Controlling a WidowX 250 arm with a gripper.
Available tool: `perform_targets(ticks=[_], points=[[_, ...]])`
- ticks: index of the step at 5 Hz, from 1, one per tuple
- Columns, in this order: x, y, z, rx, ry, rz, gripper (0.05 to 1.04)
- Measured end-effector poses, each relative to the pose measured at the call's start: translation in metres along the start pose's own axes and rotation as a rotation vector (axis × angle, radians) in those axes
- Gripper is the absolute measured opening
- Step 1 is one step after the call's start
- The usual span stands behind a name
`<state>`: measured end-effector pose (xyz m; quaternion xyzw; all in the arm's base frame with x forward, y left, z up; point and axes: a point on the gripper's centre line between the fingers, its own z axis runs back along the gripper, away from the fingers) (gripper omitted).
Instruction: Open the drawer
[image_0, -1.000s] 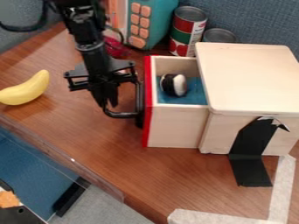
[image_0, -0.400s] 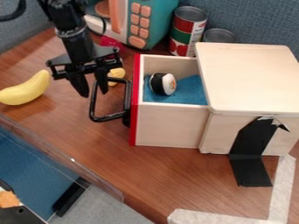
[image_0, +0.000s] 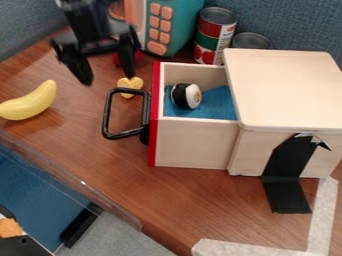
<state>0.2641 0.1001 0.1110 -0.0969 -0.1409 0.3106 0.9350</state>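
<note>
Sliding toward nine o'clock since the first frame, out of the big wooden box (image_0: 287, 90) at two o'clock, the drawer (image_0: 194, 142) has come a bit further, then held its place between the last two frames. Its red front (image_0: 154, 125) stands well off the box, and I can look straight down inside. That looks like the job done, or as near as makes no difference.

What's changed most lately is the end effector (image_0: 107, 75): it has lifted toward twelve o'clock, away from the pull, and is at eleven o'clock now with its fingers spread wide apart and nothing between them. I'd say it has finished pulling; all it seems to need is to back off without a fingertip catching the bar and nudging the drawer.

That black handle (image_0: 107, 112), which the fingers were right beside a moment ago, is free at about ten o'clock. Inside the drawer, the blue cloth (image_0: 217, 102) and the toy sushi roll (image_0: 186, 95) rode along toward nine o'clock. Smallest of all, a yellow heart-shaped piece (image_0: 130, 85) is in plainer sight just past the handle's twelve o'clock edge.
</note>
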Motion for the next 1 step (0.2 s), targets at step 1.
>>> perform_targets(ticks=[1], points=[[0.0073, 0.0155, 0.0373, 0.007, -0.042, -0.062, 1.003]])
